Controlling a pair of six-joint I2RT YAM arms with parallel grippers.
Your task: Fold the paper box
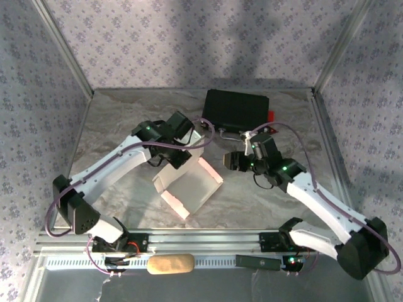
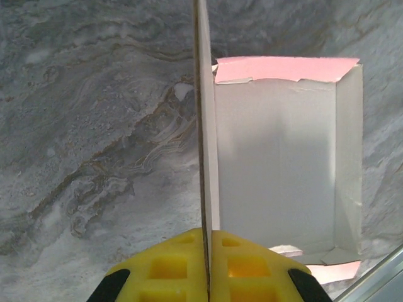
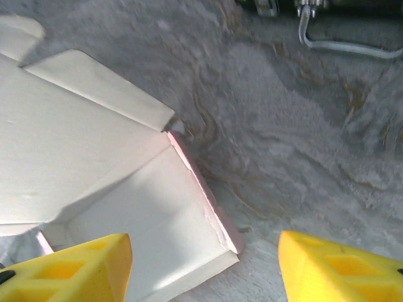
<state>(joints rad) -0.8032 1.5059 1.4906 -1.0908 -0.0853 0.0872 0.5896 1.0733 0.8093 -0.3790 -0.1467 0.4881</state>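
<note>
The paper box (image 1: 189,185) lies part-folded mid-table, pale inside up, with pink edges. My left gripper (image 1: 186,143) is at its far side, shut on the raised lid panel (image 2: 203,151), which the left wrist view shows edge-on between the yellow fingers (image 2: 252,264). Right of that panel is the white interior (image 2: 277,163), with a pink flap (image 2: 283,68) beyond. My right gripper (image 1: 230,161) hovers just right of the box, open. In the right wrist view the box corner (image 3: 157,214) lies between the spread fingertips (image 3: 75,267), touching neither.
A black hard case (image 1: 236,108) stands at the back of the table, close behind the right gripper; its cable (image 3: 340,45) shows at the top of the right wrist view. A beige oblong object (image 1: 170,264) lies on the front rail. Patterned walls enclose the marbled table (image 1: 113,126).
</note>
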